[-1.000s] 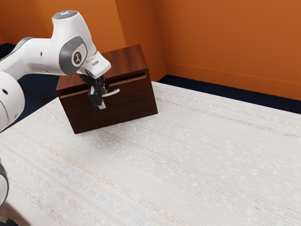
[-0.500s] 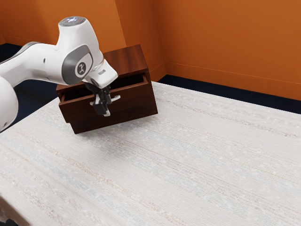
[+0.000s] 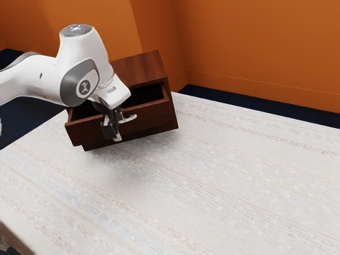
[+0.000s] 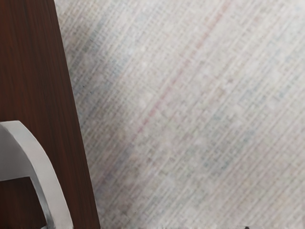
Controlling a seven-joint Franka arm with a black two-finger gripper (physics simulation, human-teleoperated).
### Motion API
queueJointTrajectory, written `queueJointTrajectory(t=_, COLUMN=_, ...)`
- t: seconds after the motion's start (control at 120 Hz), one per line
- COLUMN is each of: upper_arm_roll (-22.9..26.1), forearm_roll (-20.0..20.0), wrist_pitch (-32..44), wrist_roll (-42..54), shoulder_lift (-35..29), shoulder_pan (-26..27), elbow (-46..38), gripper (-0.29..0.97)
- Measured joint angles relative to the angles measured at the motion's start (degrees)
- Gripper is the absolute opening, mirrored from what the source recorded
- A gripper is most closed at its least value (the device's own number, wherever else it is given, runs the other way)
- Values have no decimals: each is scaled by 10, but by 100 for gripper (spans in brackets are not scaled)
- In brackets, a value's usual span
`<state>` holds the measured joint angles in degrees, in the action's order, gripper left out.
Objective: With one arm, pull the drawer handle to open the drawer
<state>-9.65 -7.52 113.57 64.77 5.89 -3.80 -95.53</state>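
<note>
A dark wooden cabinet [image 3: 143,66] stands at the far left of the table. Its upper drawer [image 3: 151,111] is pulled out partway, with a dark gap showing behind the front panel. A pale grey handle [image 3: 126,117] sticks out of the drawer front. My black gripper [image 3: 111,126] is shut on that handle, hanging from the white arm that comes in from the exterior view's left. In the wrist view the drawer's brown front [image 4: 33,86] and the curved grey handle [image 4: 33,162] lie close under my hand.
The whitish woven table top [image 3: 212,180] stretches wide toward the exterior view's right and front. Orange walls [image 3: 255,37] rise behind the cabinet, with a dark floor strip along their base.
The drawer has slid further out of the cabinet, and the gap behind its front has widened. My gripper moved with the handle toward the table's front.
</note>
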Motion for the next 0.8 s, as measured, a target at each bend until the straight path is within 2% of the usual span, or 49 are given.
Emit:
queueJointTrajectory(t=0.142, upper_arm_roll=0, forearm_roll=-13, wrist_pitch=13, wrist_roll=-14, shoulder_lift=-40, shoulder_pan=12, elbow=-50, gripper=45)
queueJointTrajectory(t=0.392, upper_arm_roll=-2, forearm_roll=-22, wrist_pitch=29, wrist_roll=-35, shoulder_lift=-84, shoulder_pan=31, elbow=-109, gripper=53)
queueJointTrajectory(t=0.55, upper_arm_roll=-3, forearm_roll=-24, wrist_pitch=37, wrist_roll=-47, shoulder_lift=-112, shoulder_pan=41, elbow=-140, gripper=50)
queueJointTrajectory(t=0.633, upper_arm_roll=-4, forearm_roll=-24, wrist_pitch=39, wrist_roll=-52, shoulder_lift=-127, shoulder_pan=42, elbow=-145, gripper=50)
queueJointTrajectory(t=0.742, upper_arm_roll=-6, forearm_roll=-25, wrist_pitch=27, wrist_roll=-57, shoulder_lift=-191, shoulder_pan=33, elbow=-143, gripper=58)
queueJointTrajectory(t=0.8, upper_arm_roll=-3, forearm_roll=-20, wrist_pitch=-5, wrist_roll=-63, shoulder_lift=-208, shoulder_pan=31, elbow=-99, gripper=61)
